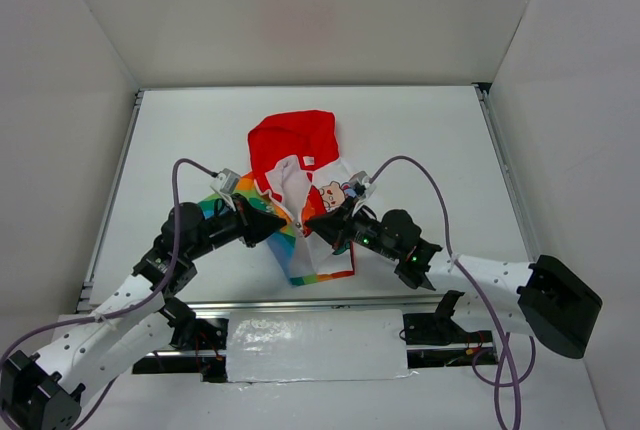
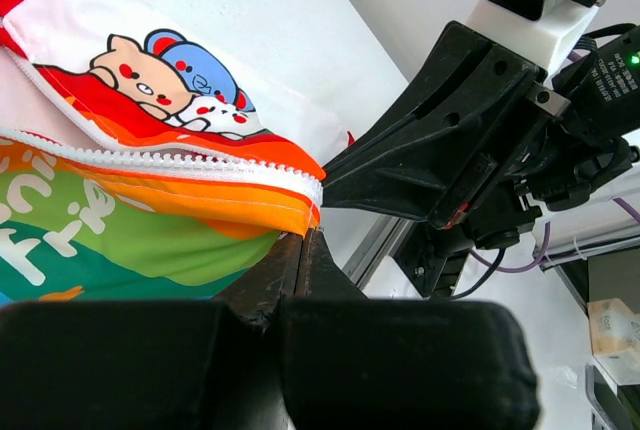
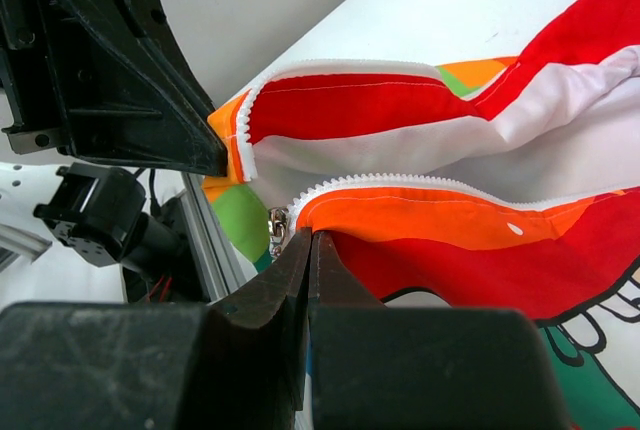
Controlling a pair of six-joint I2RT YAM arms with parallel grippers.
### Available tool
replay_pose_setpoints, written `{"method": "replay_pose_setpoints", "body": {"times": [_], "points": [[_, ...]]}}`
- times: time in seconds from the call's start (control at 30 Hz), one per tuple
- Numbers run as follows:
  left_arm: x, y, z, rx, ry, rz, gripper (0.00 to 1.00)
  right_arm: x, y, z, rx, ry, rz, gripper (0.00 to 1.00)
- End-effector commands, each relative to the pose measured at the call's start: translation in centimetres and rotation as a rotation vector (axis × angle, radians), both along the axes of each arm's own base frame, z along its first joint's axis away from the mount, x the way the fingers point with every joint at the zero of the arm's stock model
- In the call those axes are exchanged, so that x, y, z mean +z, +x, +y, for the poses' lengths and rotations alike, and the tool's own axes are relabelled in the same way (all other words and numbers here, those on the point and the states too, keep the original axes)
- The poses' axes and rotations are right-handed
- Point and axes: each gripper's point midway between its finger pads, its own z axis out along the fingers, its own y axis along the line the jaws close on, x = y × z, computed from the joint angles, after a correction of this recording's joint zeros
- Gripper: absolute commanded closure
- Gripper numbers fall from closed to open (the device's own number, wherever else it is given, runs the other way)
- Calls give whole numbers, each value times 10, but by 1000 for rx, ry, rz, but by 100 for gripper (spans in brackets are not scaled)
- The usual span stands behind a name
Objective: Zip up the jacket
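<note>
My left tool [image 1: 278, 222] is closed, clamped on the edge of the rainbow front, right at the zip teeth [image 2: 150, 160]. The jacket [image 1: 300, 165] lies mid-desk with its hood [image 1: 295, 135] pointing away from me and its fronts parted. My right tool [image 1: 308, 220] is closed too, pinching the cartoon front's toothed edge beside the slider [image 3: 277, 230]. The two tips nearly touch above the hem. Bare desk [image 1: 430, 150] spreads either side and beyond the hood, ringed by white walls [image 1: 560, 100].

White table [image 1: 420, 130] w/ white walls [image 1: 300, 10] around; crinkly sheet [image 1: 315, 345] at near edge.
</note>
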Motion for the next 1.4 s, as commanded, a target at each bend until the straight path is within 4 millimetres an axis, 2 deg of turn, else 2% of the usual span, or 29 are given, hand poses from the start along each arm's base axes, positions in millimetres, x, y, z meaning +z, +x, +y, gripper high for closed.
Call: {"method": "replay_pose_setpoints", "body": {"times": [0.0, 0.5, 0.83, 1.37], "points": [[15, 3, -2, 4, -28, -63, 100, 21, 3, -6, -34, 67, -28, 100], [10, 0, -7, -35, -38, -44, 100, 33, 11, -4, -67, 84, -28, 100], [2, 1, -8, -36, -27, -24, 100, 36, 11, -3, -64, 87, -32, 100], [1, 2, -8, -31, -29, -22, 100, 37, 11, -1, -54, 90, -34, 100]]}}
